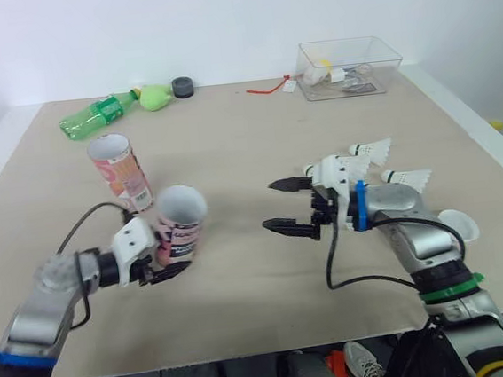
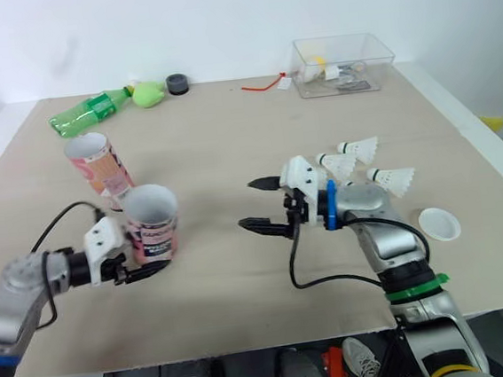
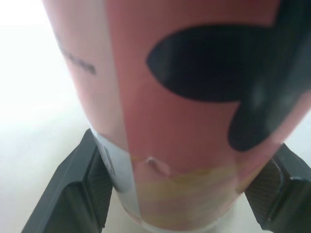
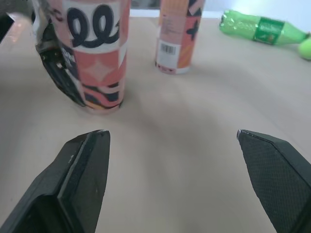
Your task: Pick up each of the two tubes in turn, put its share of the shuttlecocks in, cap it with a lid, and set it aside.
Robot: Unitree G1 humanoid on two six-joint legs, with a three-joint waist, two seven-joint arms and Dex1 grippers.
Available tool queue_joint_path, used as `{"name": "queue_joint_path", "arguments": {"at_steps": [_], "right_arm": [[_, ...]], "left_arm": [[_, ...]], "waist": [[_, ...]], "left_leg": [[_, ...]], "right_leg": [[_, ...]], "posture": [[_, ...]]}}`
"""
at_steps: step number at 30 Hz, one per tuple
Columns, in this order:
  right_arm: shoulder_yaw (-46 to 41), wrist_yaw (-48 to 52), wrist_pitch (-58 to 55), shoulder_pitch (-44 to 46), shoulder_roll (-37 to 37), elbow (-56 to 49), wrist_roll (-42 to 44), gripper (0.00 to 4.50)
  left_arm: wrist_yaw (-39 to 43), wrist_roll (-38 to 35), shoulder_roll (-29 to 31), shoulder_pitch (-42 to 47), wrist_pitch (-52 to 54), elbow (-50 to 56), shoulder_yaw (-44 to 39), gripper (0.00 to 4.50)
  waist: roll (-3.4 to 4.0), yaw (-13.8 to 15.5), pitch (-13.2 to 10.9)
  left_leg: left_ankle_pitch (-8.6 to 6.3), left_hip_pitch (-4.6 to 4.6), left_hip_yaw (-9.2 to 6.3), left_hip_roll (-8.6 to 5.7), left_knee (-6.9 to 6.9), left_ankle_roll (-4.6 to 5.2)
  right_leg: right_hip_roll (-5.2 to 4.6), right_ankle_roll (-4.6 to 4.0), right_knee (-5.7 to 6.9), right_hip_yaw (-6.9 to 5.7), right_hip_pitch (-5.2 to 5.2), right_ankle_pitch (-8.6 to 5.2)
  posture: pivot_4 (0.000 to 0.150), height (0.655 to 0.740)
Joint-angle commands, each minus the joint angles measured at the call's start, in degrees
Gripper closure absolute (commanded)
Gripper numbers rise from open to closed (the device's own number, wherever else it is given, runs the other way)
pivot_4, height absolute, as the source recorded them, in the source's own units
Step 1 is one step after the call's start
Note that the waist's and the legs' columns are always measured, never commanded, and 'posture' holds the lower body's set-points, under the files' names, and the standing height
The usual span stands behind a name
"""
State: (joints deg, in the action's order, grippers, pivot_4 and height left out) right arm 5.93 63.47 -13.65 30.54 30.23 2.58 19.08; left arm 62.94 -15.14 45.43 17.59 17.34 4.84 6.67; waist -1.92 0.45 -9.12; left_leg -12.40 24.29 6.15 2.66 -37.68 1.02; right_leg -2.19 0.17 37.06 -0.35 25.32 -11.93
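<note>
1. Now, your left gripper (image 1: 163, 268) is grasping the near tube (image 1: 181, 220) low on its body. In the left wrist view the two fingers (image 3: 82, 189) press its base from both sides.
2. This tube is tilted and moving in your left gripper with its open mouth up, near the front left. I judge the low grip is chosen so that the mouth stays free for filling.
3. The far tube (image 1: 121, 172) stands just behind it, apart and untouched, also open at the top.
4. Your right gripper (image 1: 269, 206) hovers over the middle of the table, with its fingers (image 4: 85, 165) spread wide and nothing between them. It points toward the held tube.
5. The shuttlecocks (image 1: 371, 151) lie on the right side of the table, just behind the right wrist. The white lid (image 1: 459, 224) lies near the right forearm, close to the table edge.
6. In my judgement the task is at its beginning: no shuttlecock shows at either mouth, and no tube has a lid on it.
7. The next move probably asks you to turn the right arm back to the shuttlecocks, since they lie behind the open fingers and not in front of them.
</note>
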Motion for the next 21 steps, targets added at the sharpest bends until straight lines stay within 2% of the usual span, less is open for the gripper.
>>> {"name": "queue_joint_path", "arguments": {"at_steps": [1, 11, 21], "right_arm": [[-2.26, -0.96, -0.51, -1.07, 0.98, -3.98, 1.48, 0.00], [-3.58, -4.26, -1.79, -4.55, 1.55, -7.43, 1.57, 0.00], [-5.42, -6.35, -2.54, -6.75, 3.44, -8.38, 1.96, 0.00]], "left_arm": [[5.43, 2.33, 0.17, 6.01, 1.25, -3.70, 5.00, 1.50], [17.33, 7.94, -5.02, 23.02, -2.44, -17.45, 13.92, 1.50], [21.46, 11.19, -8.84, 29.16, -2.56, -21.87, 16.95, 1.50]], "waist": [[0.00, 0.01, 0.00], [0.00, 0.12, 0.00], [0.00, 0.03, 0.00]], "left_leg": [[-0.01, 0.00, -0.04, 0.00, 0.00, 0.01], [0.01, 0.06, -0.35, -0.02, -0.14, 0.00], [-0.02, 0.15, -0.40, -0.03, -0.27, 0.04]], "right_leg": [[0.04, 0.07, 0.00, -0.01, -0.01, 0.00], [0.36, 0.37, 0.04, 0.11, -0.12, -0.14], [0.44, 0.40, 0.05, 0.15, -0.09, -0.12]], "posture": [[0.150, 0.7400], [0.150, 0.7400], [0.150, 0.7400]]}}
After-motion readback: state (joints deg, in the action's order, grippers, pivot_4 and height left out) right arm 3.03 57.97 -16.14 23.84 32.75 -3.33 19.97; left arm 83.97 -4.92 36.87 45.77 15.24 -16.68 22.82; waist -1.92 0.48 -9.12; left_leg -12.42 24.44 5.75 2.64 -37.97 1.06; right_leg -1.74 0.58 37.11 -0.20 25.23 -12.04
